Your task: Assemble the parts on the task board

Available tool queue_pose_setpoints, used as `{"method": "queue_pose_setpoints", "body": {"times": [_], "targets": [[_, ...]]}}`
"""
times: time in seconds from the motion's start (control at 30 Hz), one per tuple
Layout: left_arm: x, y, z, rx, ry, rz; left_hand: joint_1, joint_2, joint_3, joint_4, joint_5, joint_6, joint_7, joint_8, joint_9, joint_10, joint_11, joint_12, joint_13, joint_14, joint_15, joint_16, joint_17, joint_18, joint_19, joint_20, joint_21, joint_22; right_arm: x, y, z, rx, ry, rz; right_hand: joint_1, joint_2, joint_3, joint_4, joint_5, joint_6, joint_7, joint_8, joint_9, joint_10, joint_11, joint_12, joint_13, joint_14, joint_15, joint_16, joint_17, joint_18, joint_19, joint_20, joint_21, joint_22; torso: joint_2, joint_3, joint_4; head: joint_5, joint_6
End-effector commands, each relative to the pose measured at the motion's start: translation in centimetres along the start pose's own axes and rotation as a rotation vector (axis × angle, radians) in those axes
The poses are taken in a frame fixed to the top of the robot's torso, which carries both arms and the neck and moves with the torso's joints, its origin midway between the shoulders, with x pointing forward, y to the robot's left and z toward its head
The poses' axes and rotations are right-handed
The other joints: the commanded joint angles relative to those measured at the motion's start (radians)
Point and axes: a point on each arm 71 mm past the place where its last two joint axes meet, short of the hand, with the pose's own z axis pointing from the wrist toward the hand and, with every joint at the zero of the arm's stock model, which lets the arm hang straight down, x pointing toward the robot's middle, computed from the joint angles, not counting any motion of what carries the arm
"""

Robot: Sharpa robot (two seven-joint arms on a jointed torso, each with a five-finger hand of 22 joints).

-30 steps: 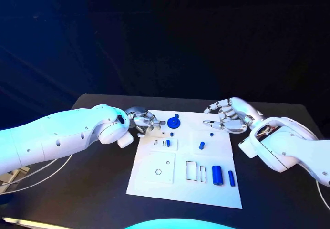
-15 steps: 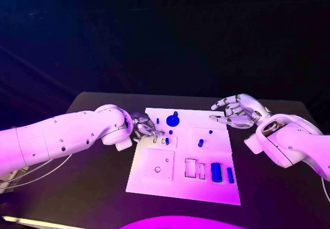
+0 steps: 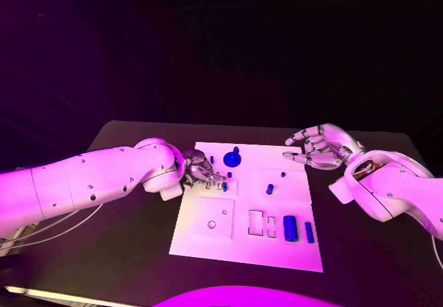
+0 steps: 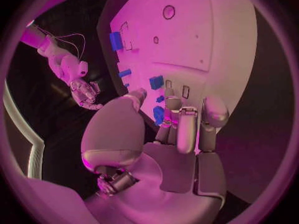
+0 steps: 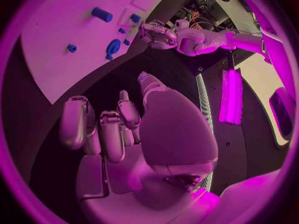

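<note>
Small blue parts (image 3: pixel 290 228) lie on the white task board (image 3: pixel 277 252) mid-table. Left robot hand (image 3: pixel 198 167) hovers over the small slots, fingertips together, contents unclear; right robot hand (image 3: pixel 317 148) has withdrawn, curled, empty.

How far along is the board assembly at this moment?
Early to midway, it seems. On the task board the round blue part lies loose and a small blue peg appears seated. In hand: the left hand hovers over the small slots near the board's left edge; whether it holds a part is unclear. Left: the blue cylinder and blue bar lie loose beside two empty rectangular slots. The right hand hovers open.
</note>
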Motion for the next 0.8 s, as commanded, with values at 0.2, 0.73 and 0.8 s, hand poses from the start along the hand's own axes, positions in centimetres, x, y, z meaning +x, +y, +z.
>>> {"method": "queue_pose_setpoints", "body": {"times": [0.2, 0.73, 0.8], "targets": [[0.4, -0.5, 0.5, -0.003, 0.035, 0.018, -0.014, 0.003, -0.006, 0.0, -0.007, 0.0, -0.005, 0.008, 0.002, 0.011, 0.002, 0.009, 0.005, 0.02, -0.001, 0.009, 0.08, -0.018, 0.011, 0.002, 0.007, 0.006, 0.2, -0.2, 0.0, 0.013, 0.015, -0.003, -0.008, 0.005, -0.004, 0.0, -0.005, -0.002, 0.001, 0.006, 0.001, -0.01, 0.0, -0.008, -0.004, 0.074, 0.001, -0.006, 0.148, 0.015, -0.006, 0.001, -0.007, 0.057, -0.001, -0.0006, -0.0007, -0.003, -0.002], [0.5, -0.9, 1.4, -0.011, 0.051, 0.045, -0.016, 0.004, -0.007, 0.0, -0.007, -0.001, -0.005, 0.009, 0.004, 0.013, 0.002, 0.011, 0.008, 0.022, -0.002, 0.011, 0.084, -0.019, 0.015, 0.002, 0.01, 0.011, 0.4, -0.3, 0.1, 0.018, 0.025, -0.01, -0.009, 0.006, -0.004, 0.0, -0.005, -0.003, 0.001, 0.007, 0.001, -0.01, 0.0, -0.008, -0.003, 0.073, 0.001, -0.006, 0.147, 0.016, -0.007, 0.001, -0.009, 0.056, -0.001, 0.0, -0.001, -0.009, 0.002], [0.6, -1.0, 1.5, -0.012, 0.058, 0.054, -0.016, 0.006, -0.007, 0.0, -0.006, -0.001, -0.006, 0.01, 0.005, 0.012, 0.001, 0.01, 0.007, 0.026, -0.002, 0.016, 0.093, -0.021, 0.022, 0.001, 0.014, 0.022, 0.4, -0.3, 0.1, 0.018, 0.026, -0.01, -0.011, 0.006, -0.004, 0.001, -0.005, -0.003, 0.001, 0.008, 0.001, -0.01, 0.0, -0.008, -0.003, 0.073, 0.001, -0.007, 0.147, 0.016, -0.007, 0.001, -0.01, 0.055, 0.0, -0.0005, -0.0014, -0.011, -0.001]]}}
